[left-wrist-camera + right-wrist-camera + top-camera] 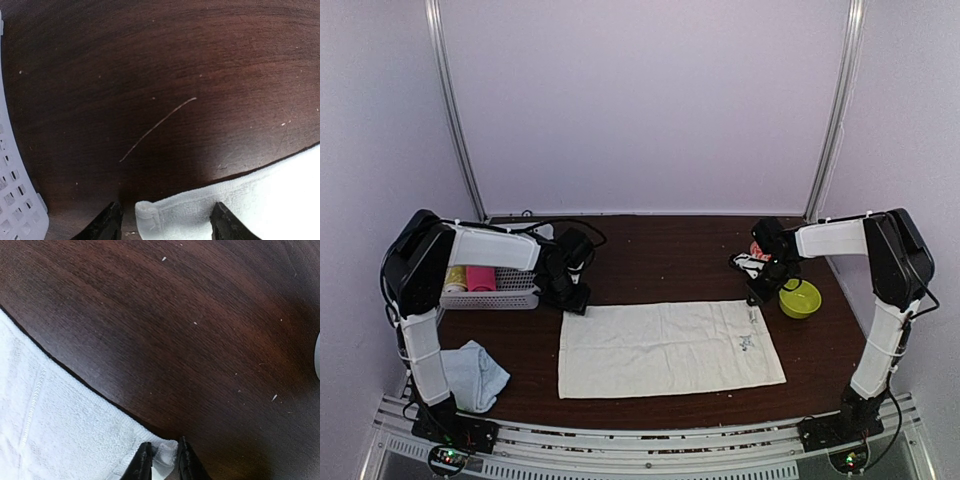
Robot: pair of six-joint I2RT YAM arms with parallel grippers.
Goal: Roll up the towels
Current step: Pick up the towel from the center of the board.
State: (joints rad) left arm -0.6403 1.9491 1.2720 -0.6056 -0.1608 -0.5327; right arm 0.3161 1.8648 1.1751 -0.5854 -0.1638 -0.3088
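Cream towel (665,348) lies flat on the tabletop (660,255), long axis left to right. Left hand (165,225), fingers apart, straddles its far-left corner. Right hand (162,462) straddles the far-right corner. Blue towel (475,375) sits crumpled by the left arm's base.

no readable text anywhere; the small bluish mark (748,342) on the cream-white towel (660,350) is illegible.

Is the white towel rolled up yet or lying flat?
Lying flat. The white towel is spread as a full rectangle on the table, no end rolled. The right gripper is around one corner.
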